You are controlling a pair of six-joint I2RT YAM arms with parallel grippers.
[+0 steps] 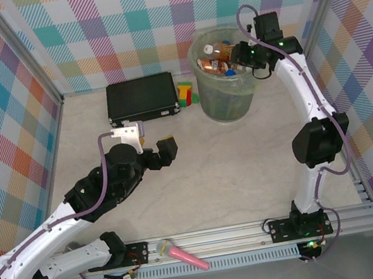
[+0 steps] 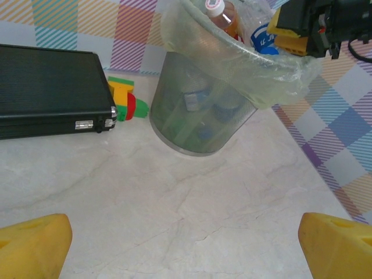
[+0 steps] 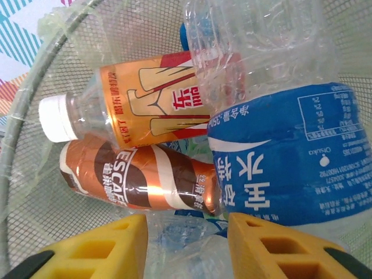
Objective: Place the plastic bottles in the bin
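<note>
figure: two-arm rig, bottles-to-bin task, late stage by the look of it.
bin [image 1: 224, 106]: upper right of centre in the top view, standing on the desk [image 1: 233, 167] just right of the black case [image 1: 142, 98].
plastic bottles [image 1: 217, 52]: every one seen lies inside the bin, heaped close to its rim.
right pincer [image 3: 189, 247]: hangs over the bin mouth at its right rim; jaws part-way apart, nothing seen clamped between them.
left pincer [image 2: 186, 244]: high over the bare desk, left of centre in the top view; jaws wide apart, empty.
risk 1: the heap is high; the orange-labelled bottle [image 3: 145, 104], white cap toward the rim, could roll out if the pile is nudged.
risk 2: the liner [image 2: 273, 75] drapes loose over the rim beside the right pincer; a finger snagging it on lifting away could drag the liner or tip the light bin.
risk 3: jaws closing here could pinch a crushed bottle and carry it back out.
writing, copper-brown bottle [image 3: 139, 180]: "escafe" in white, first letter hidden, likely nescafe.
writing, blue-labelled bottle [image 3: 290, 163]: large white chinese characters; small "otsuka"; fine print too small to read.
writing, orange label: chinese characters on red, not legible with confidence.
</note>
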